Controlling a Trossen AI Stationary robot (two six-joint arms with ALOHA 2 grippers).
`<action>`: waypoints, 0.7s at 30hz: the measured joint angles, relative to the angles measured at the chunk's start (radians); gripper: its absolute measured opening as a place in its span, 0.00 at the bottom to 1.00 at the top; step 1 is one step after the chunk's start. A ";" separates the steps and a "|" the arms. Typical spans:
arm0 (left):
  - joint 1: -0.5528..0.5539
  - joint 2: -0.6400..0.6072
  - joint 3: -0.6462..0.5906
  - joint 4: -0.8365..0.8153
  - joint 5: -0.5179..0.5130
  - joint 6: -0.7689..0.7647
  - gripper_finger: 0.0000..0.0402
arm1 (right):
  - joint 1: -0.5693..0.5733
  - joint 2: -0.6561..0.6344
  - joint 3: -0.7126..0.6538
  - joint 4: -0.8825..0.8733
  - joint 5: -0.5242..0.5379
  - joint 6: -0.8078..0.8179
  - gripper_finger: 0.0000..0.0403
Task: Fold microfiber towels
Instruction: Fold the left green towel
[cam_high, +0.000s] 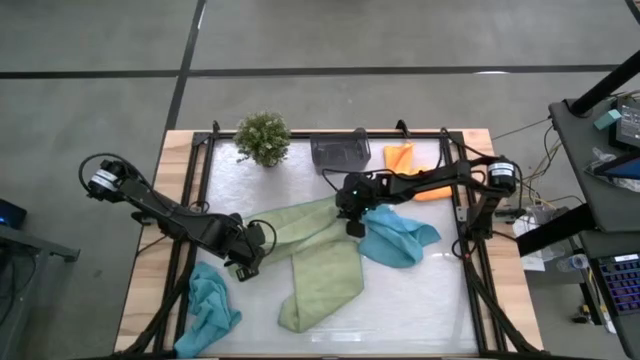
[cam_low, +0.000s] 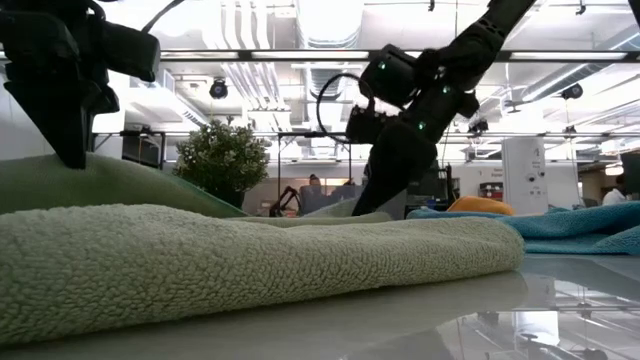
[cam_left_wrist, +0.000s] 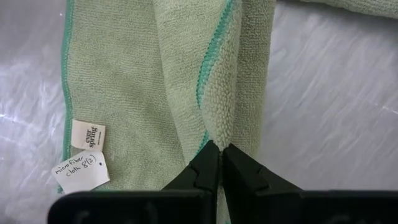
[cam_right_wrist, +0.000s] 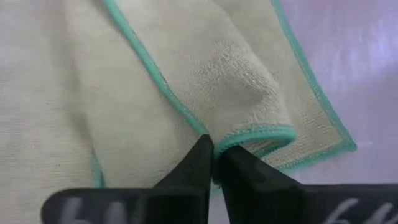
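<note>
A: Starting at the left of the table (cam_high: 400, 300), we've got a teal-blue towel (cam_high: 210, 305) crumpled at the near left corner, lying loose by itself.

B: And just beside it we see the left gripper (cam_high: 247, 262), down on the left end of a light green towel (cam_high: 290, 225). Its wrist view shows the fingers (cam_left_wrist: 202, 171) pinched tight on a raised fold of that cloth, the green-stitched hem (cam_left_wrist: 214, 53) running right into the pinch, two small tags (cam_left_wrist: 84, 155) off to the side.

A: Below that we have the second light green towel (cam_high: 320, 285), a long folded strip running toward the near edge, overlapping the first one.

B: Moving to the middle, we find the right gripper (cam_high: 352, 222) at the other end of the upper green towel. Clamped there too: we see its fingers (cam_right_wrist: 193, 165) squeezed on the teal-edged corner, the cloth bunched up above them.

A: So we've got both grippers gripping the same towel, one at each end.

B: Right of that gripper, touching it, we see another teal-blue towel (cam_high: 400, 238) in a heap. At the far edge sit the potted plant (cam_high: 262, 138), the grey bin (cam_high: 340, 152) and the orange towel (cam_high: 402, 158), partly under the right arm.
</note>
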 joint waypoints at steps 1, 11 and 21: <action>0.000 0.000 0.000 0.000 0.002 0.000 0.00 | 0.000 -0.016 0.000 -0.006 -0.023 0.000 0.03; -0.017 -0.001 0.075 0.006 0.182 0.002 0.00 | 0.051 -0.197 0.000 -0.231 -0.394 0.002 0.02; -0.040 0.007 0.098 0.009 0.139 0.047 0.00 | 0.133 -0.247 0.003 -0.203 -0.426 0.089 0.02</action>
